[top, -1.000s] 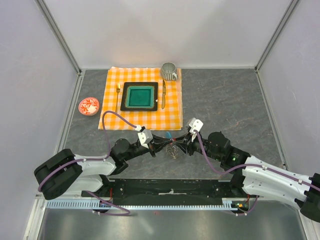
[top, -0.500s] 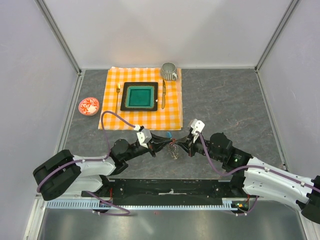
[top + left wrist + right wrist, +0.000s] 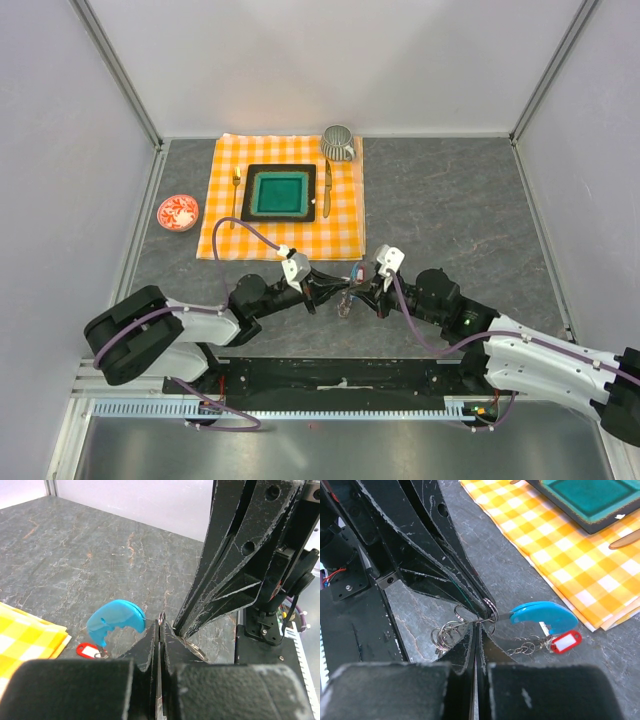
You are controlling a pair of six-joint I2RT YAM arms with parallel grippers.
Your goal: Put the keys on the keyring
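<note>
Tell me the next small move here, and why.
Probably twist the right hand slightly to thread the blue-tagged key round the keyring: the left hand pinches the key's end, the right the wire beside it, and the red tag trails loose.

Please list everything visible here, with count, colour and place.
table: 1, grey, under all
cloth: 1, orange-white checked, table's far side
square plate: 1, teal, on cloth
fork: 1, gold, left of plate
knife: 1, gold, right of plate
ribbed cup: 1, grey, cloth's far-right corner
small dish: 1, red, left of cloth
key rings: several, silver, between end effectors
blue key tag: 1, blue, beside rings
red key tag: 1, red, on thin chain
left end effector: 1, black, shut at rings
right end effector: 1, black, shut at rings
</note>
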